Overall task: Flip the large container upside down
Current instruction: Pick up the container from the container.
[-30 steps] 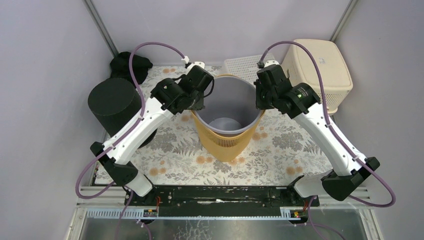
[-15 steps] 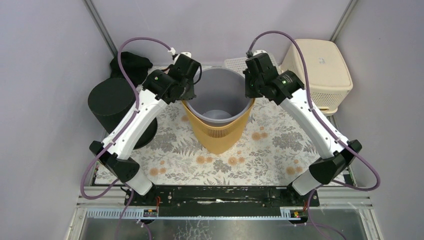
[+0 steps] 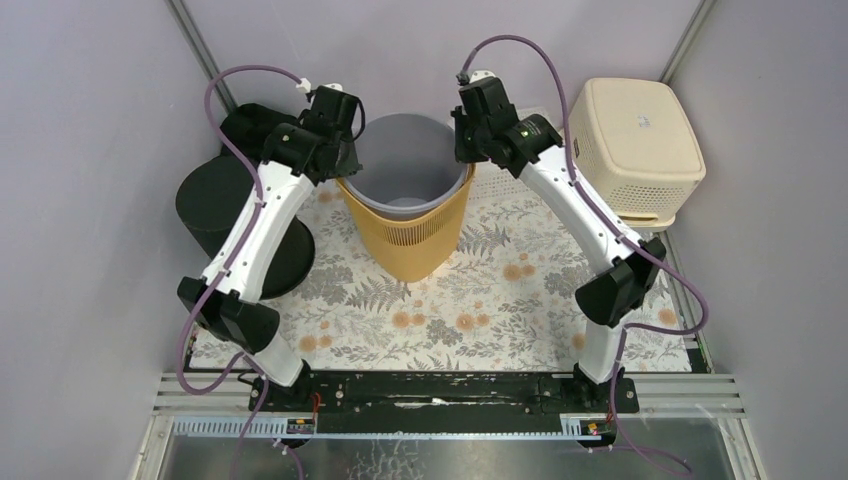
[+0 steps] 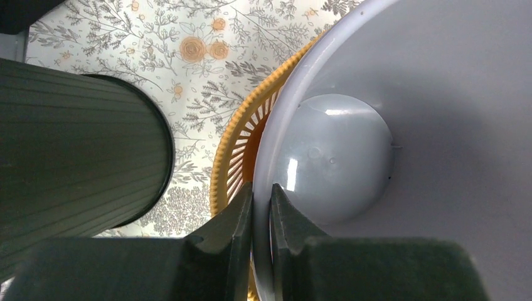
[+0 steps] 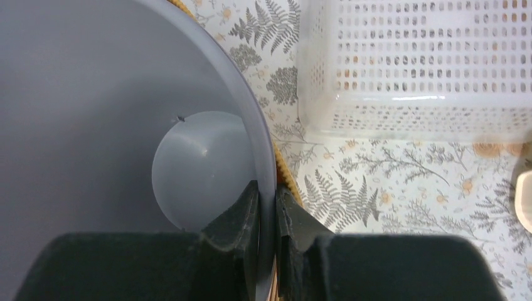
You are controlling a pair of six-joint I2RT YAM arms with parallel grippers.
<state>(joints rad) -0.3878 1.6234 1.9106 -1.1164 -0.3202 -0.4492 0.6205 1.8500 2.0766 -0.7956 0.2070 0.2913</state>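
Note:
The large container, an orange slatted bin with a grey inner liner, stands mouth-up at the back middle of the flowered mat. My left gripper is shut on its left rim. In the left wrist view, the left gripper has one finger inside the grey wall and one outside. My right gripper is shut on the right rim. The right wrist view shows the right gripper pinching the grey wall the same way. The liner's round floor shows in both wrist views.
A black ribbed cylinder bin stands just left of the container, close to the left arm. A beige basket sits upside down at the back right. A white mesh basket lies behind the right gripper. A dark bundle lies back left.
Both arms have stretched out toward the back wall, carrying the container with them, away from the bases and slightly left. Both grips on the rim have held.

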